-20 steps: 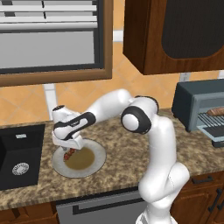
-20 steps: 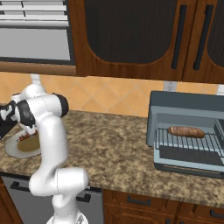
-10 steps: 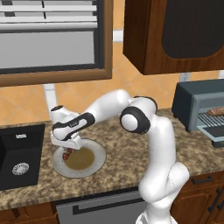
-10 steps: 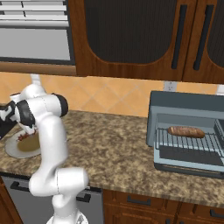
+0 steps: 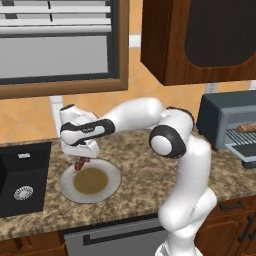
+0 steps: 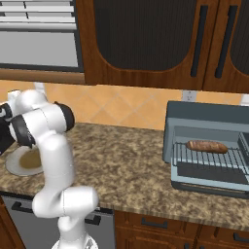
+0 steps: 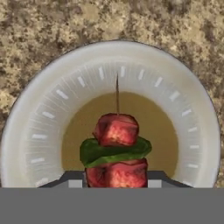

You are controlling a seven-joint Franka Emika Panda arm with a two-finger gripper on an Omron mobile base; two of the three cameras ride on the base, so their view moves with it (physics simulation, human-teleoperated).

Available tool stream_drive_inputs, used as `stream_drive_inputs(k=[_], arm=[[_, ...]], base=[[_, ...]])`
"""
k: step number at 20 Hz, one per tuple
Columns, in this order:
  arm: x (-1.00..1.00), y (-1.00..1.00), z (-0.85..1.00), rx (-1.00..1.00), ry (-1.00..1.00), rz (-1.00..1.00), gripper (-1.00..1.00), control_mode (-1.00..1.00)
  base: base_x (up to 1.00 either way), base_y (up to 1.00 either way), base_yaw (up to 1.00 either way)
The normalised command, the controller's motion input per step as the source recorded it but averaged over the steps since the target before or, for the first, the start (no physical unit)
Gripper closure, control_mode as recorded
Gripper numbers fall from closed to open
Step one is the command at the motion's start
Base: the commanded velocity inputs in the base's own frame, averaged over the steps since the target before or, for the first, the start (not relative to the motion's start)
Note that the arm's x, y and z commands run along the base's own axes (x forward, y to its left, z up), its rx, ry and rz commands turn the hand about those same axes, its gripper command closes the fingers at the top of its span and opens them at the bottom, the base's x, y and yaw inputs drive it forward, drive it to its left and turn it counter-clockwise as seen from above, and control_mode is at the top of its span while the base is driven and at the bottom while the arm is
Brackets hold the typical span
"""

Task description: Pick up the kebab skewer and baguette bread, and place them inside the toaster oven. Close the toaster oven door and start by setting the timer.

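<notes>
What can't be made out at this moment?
- Hand view: the kebab skewer's lower end, cut off at the bottom between the fingers.
- Left base view: the toaster oven's right side, cut by the frame edge.
- Right base view: much of the plate, hidden behind the arm.

the kebab skewer (image 7: 116,148) is a thin stick strung with red-brown meat chunks and a green piece between them, its bare pointed end reaching out over the tan middle of the plate. from the left it shows as a small dark red bit (image 5: 80,164) at the plate's far edge. the baguette (image 6: 206,146), a small orange-tan loaf, lies crosswise on the wire rack inside the toaster oven (image 6: 204,119), a boxy blue-grey box on the counter. its door (image 6: 208,181) hangs open and flat.
</notes>
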Motion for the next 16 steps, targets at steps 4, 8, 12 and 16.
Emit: stream_drive_inputs(k=[4, 8, 12, 16], arm=[[-0.81, -0.95, 0.77, 0.03, 0.0, 0.0, 1.0, -1.0], [-0.88, -1.0, 0.53, 0.02, 0.0, -0.07, 1.0, -1.0], [-0.55, -1.0, 0.6, 0.02, 0.0, -0.15, 1.0, -1.0], [-0.34, -1.0, 0.46, 0.01, 0.0, -0.2, 1.0, -1.0]], base=[[0.0, 0.0, 0.0], [0.0, 0.0, 0.0], [0.0, 0.0, 0.0], [0.0, 0.0, 0.0]])
